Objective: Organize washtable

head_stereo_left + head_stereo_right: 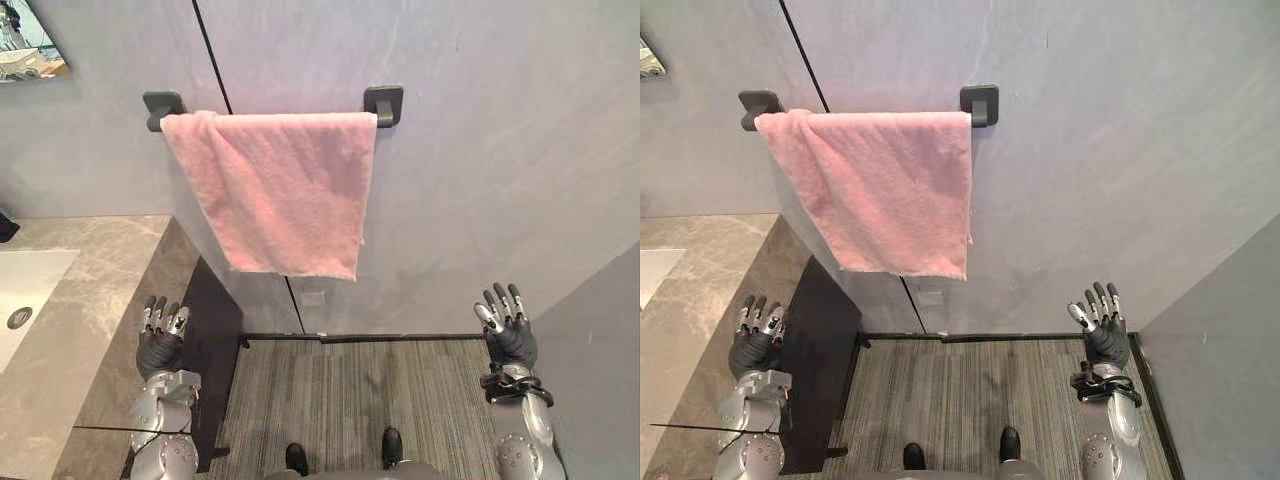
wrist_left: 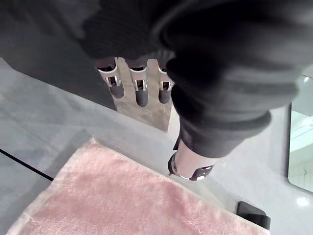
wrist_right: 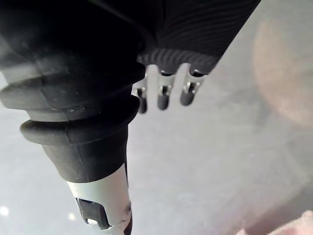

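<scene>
Left hand (image 1: 160,335): lower left of the frame, over the edge of the counter (image 1: 90,290); fingers straight and spread, released, holding nothing. In its wrist view the straight fingers (image 2: 141,90) point toward the wall, with pink cloth beyond them.

Right hand (image 1: 508,330): lower right of the frame, above the floor (image 1: 350,390); fingers straight, released, empty.

Towel (image 1: 275,190): pink, upper centre, draped over a dark rail (image 1: 384,104) fixed to the grey wall (image 1: 480,150). It is bunched toward the left bracket and its lower edge slants down to the right. Well apart from both hands.

Counter: grey stone, left edge of the frame. A white sink (image 1: 25,285) is set into it, with its drain showing at the far left. No loose item shows on the visible part.

Mirror (image 1: 25,45): a corner of it at the upper left; what it reflects is too small to tell.

Step in hand, as a judgement: the towel is on its rail and both hands are free and low, so this reads as a pause between steps, either just after hanging or just before a tidy-up.

Next move, as a judgement: if the towel is to be squared, both hands must rise to its upper edge and spread it evenly along the rail. Otherwise a turn left toward the counter is called for.
</scene>
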